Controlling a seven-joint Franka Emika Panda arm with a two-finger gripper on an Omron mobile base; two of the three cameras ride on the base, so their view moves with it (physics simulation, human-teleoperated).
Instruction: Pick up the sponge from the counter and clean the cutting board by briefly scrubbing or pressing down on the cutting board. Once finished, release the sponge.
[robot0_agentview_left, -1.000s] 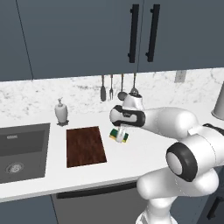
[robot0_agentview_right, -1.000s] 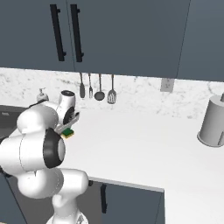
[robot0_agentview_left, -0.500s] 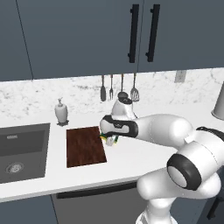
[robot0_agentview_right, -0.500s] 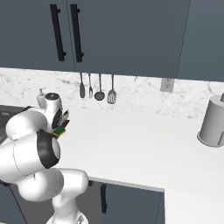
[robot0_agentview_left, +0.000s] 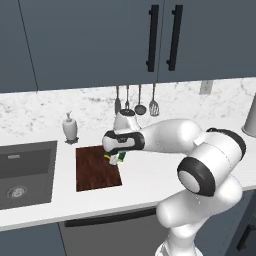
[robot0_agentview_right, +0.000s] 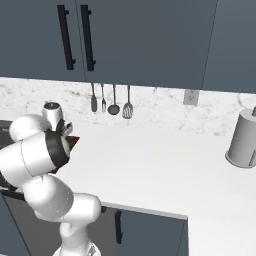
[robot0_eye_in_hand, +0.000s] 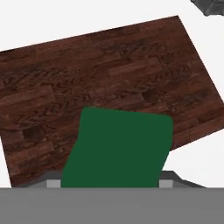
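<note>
the small rectangular sponge with a yellow body and dark green top layer (robot0_agentview_left: 115, 158) now hangs in the robot's two-finger gripper (robot0_agentview_left: 114, 159) over the right-hand edge of the flat dark reddish-brown wood-grain cutting board (robot0_agentview_left: 95, 170); a second ago it was held further right, over bare worktop beside the board, and half a second ago it was just reaching the board's edge. that travel means the pick-up is done and the carry is nearly finished, so the step in hand, as i judge it, is to bring the sponge down and press or scrub. in the hand view the sponge's green face (robot0_eye_in_hand: 118, 148) sits at 6 o'clock, rising from between the two finger tips and tilted a little toward 1 o'clock, with the board (robot0_eye_in_hand: 87, 78) spread behind it from 9 o'clock through 12 to 3; the jaws are clenched on the sponge, one on each side. whether the sponge already touches the wood i cannot tell, though from the left base view it looks slightly above it. the board lies flat on the long white, lightly marbled counter (robot0_agentview_left: 150, 175), with the dark grey sink basin (robot0_agentview_left: 25, 172) at its 9 o'clock and a small white soap dispenser (robot0_agentview_left: 70, 127) near its 11 o'clock corner.
</note>
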